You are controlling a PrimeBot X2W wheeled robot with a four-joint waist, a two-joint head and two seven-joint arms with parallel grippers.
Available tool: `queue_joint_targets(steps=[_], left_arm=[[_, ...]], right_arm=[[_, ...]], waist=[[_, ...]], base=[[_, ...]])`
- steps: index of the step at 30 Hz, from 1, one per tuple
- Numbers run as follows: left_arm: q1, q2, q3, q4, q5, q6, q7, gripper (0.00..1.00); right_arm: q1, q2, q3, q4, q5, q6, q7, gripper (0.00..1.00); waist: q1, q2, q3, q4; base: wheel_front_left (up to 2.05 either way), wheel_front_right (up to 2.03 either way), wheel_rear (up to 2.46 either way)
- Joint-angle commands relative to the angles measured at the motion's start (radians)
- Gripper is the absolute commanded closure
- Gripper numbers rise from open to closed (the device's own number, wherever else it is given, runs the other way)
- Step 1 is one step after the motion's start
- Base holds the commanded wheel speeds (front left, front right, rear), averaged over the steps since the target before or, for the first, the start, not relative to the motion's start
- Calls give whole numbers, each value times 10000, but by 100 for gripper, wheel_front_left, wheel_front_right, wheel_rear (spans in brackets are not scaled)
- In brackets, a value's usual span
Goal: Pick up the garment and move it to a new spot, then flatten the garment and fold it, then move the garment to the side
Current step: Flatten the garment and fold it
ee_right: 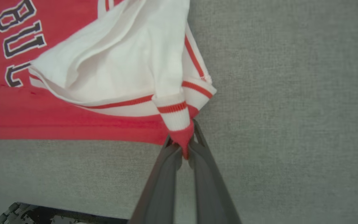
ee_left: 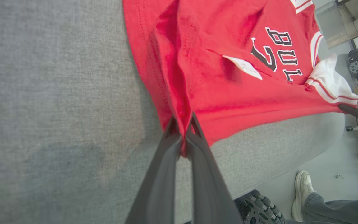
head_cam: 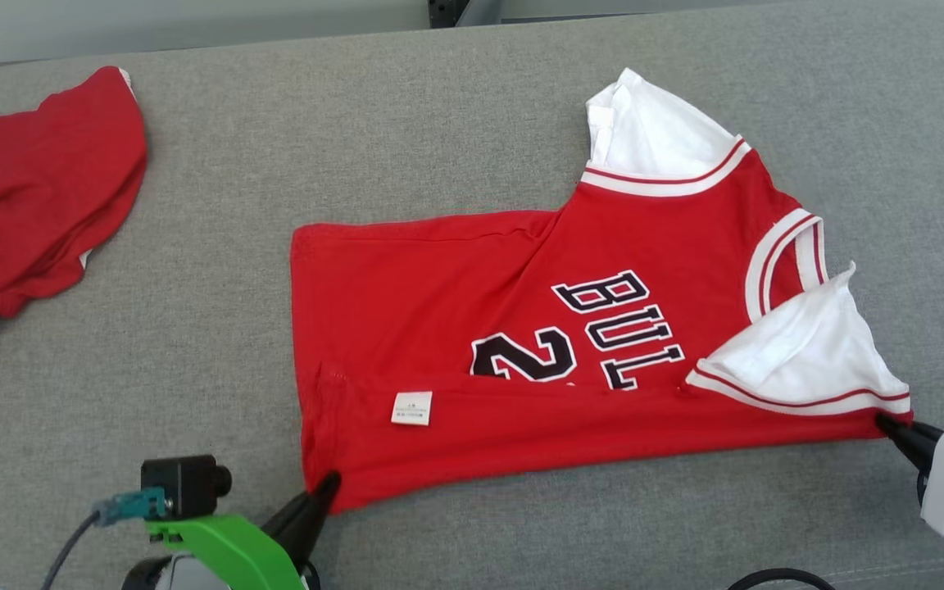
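- The jersey (head_cam: 439, 311) lies on the grey pad (head_cam: 193, 344), a little right of centre in the head view. Its long axis runs 9 to 3 o'clock, with the hem at the 9 end and the collar and white sleeves at the 3 end.
- The left gripper (head_cam: 324, 485) is clenched on the hem corner at the jersey's 7 o'clock. Its wrist view shows red cloth nipped between the two fingertips.
- The right gripper (head_cam: 890, 424) is clenched on the corner at the jersey's 4 o'clock. A red tip of cloth below the near sleeve (head_cam: 800, 352) is pinched between its fingers.
- From the left fingers the body of the jersey spreads toward 12 to 2 o'clock; from the right fingers it spreads toward 9 to 11. The two grips mark the ends of the near edge, which runs parallel to the long axis.
- A near strip bearing the label (head_cam: 411, 408) looks already turned up over the digit, so the held edge is probably a fold line, not the raw side seam.
- Judgement: each arm has its own end and neither has to cross. The next move is for both to open and let go of the edge.
- The far sleeve at 1 o'clock is rumpled.
- A second red cloth (head_cam: 46, 188) lies well apart at 9 to 10 o'clock.
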Motion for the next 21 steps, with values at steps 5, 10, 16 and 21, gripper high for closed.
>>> queue_joint_targets(steps=[5,10,16,21], left_arm=[[584,-300,-174,286,141,408,-411,63],[346,150,-48,-70,588,523,-495,0],[-837,1472,644,-1115,989,631,147,0],[-3313,1123,499,-497,1009,154,1436,0]], right_arm=[[557,517,-401,-159,-756,-18,-231,10],[382,313,-630,-810,-853,-17,53,0],[-1321,4,-1072,-2236,-709,-13,755,0],[-3986,-31,-546,-1541,-1551,-10,1213,0]], waist=[[0,0,298,27],[0,0,451,50],[0,0,1142,96],[0,0,2226,590]], base=[[0,0,0],[0,0,0],[0,0,0],[0,0,0]])
